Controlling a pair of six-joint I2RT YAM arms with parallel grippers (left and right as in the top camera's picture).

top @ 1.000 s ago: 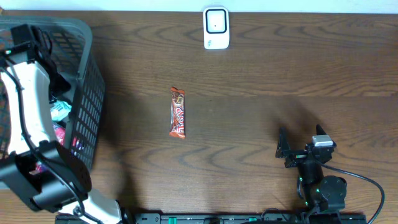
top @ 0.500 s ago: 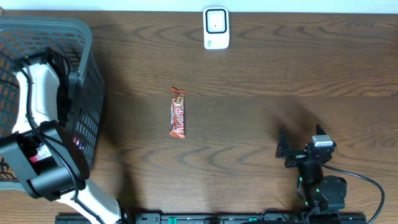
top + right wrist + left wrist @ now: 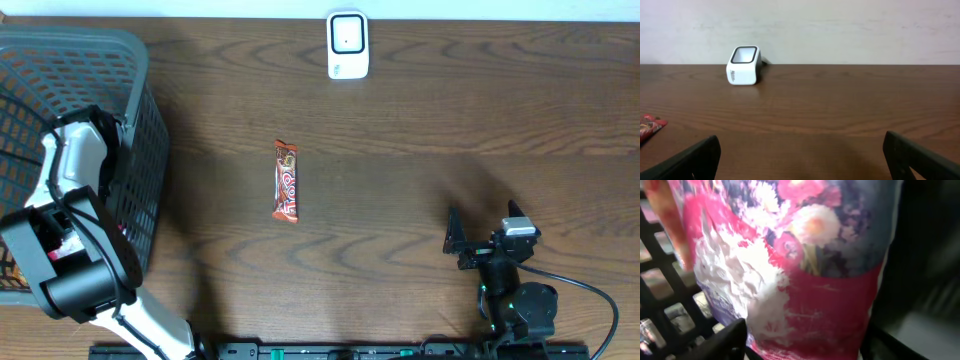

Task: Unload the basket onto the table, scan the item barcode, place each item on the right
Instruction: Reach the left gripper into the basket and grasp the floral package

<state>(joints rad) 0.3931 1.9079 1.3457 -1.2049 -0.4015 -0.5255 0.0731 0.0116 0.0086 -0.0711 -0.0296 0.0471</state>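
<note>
1. Left wrist view: the flowered packet [image 3: 805, 255] fills the frame, with its long axis running from 12 to 6 o'clock. The left jaws are seen on both sides of its 6 o'clock end.
2. Whether these jaws are pressed on the packet or only stand beside it cannot be told.
3. In the overhead view the left arm [image 3: 75, 165] is bent down into the basket [image 3: 145, 120] at 9 o'clock on the table [image 3: 420, 130], and the packet is hidden under it.
4. The right jaws are spread wide and empty near 5 o'clock, well apart from the basket, so the left arm is judged the nearer one.
5. The scanner [image 3: 348, 45] stands at 12 o'clock, and a candy bar [image 3: 286, 181] lies near the table's centre.
</note>
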